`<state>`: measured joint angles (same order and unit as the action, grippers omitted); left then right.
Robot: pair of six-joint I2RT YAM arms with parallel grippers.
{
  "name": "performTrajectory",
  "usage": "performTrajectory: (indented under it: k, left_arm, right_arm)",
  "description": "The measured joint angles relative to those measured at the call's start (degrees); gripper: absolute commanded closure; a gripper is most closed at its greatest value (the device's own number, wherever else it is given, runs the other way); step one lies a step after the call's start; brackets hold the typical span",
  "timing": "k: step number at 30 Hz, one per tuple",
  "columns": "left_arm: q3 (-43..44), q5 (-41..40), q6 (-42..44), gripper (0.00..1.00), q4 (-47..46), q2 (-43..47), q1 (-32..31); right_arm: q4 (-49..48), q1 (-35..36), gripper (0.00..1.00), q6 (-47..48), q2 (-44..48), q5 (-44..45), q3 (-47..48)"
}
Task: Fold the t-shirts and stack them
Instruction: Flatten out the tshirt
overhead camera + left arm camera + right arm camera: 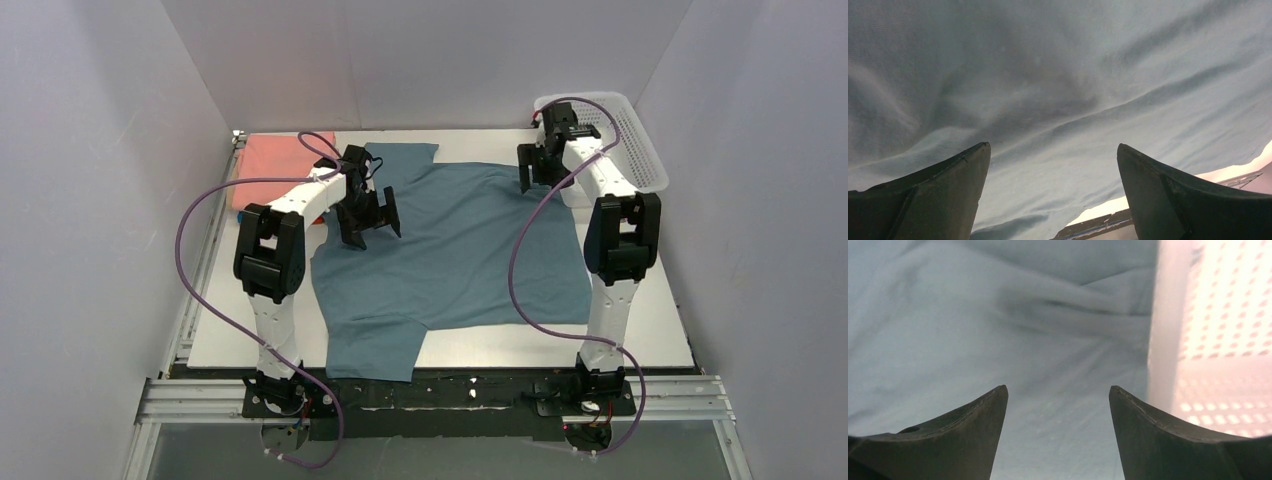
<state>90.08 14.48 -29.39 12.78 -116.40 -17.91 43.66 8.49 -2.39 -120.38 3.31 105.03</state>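
A large dusty blue-grey t-shirt (pixel 455 240) lies spread flat across the white table, one sleeve hanging toward the near edge. A folded salmon-pink t-shirt (pixel 272 162) sits at the far left corner. My left gripper (pixel 372 228) hovers open over the blue-grey shirt's left part; its wrist view shows mostly wrinkled blue-grey cloth (pixel 1058 90) between the spread fingers. Above the shirt's far right corner, beside the basket, my right gripper (pixel 530 178) is open, with bare cloth (pixel 998 340) between its fingers.
A white plastic mesh basket (pixel 630 140) stands at the far right corner, close to the right gripper, and shows as a bright mesh wall (pixel 1223 315) in the right wrist view. Grey walls enclose the table on three sides. Purple cables loop from both arms.
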Motion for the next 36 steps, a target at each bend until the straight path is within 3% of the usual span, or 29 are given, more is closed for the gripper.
performTrajectory:
  k: [5, 9, 17, 25, 31, 36]
  left_arm:
    - [0.0, -0.9, 0.3, 0.01, 0.0, 0.0, 0.0]
    - [0.0, -1.4, 0.4, 0.00, 0.0, 0.0, 0.0]
    - [-5.5, -1.4, -0.5, 0.00, -0.9, 3.5, -0.4]
    - [-9.4, -2.3, -1.9, 0.00, -1.9, 4.9, -2.3]
    - [-4.2, -3.5, -2.7, 0.00, 0.8, -1.1, -2.2]
    - [6.5, -4.8, -2.9, 0.00, 7.0, -8.2, -2.0]
  right_arm:
    - [1.4, -2.9, 0.19, 0.4, -4.6, 1.2, 8.3]
    - [1.1, -3.0, 0.19, 0.3, -5.0, 0.3, 8.2]
    - [-1.8, 1.1, 0.20, -1.0, 3.7, -0.3, -8.3]
    - [-2.8, 10.6, 0.20, -11.0, 10.2, 2.1, -18.8]
    - [-1.7, 9.4, 0.20, -15.5, 7.9, 1.9, -22.4]
    - [1.0, 5.4, 0.22, -17.0, -0.1, -0.9, -13.4]
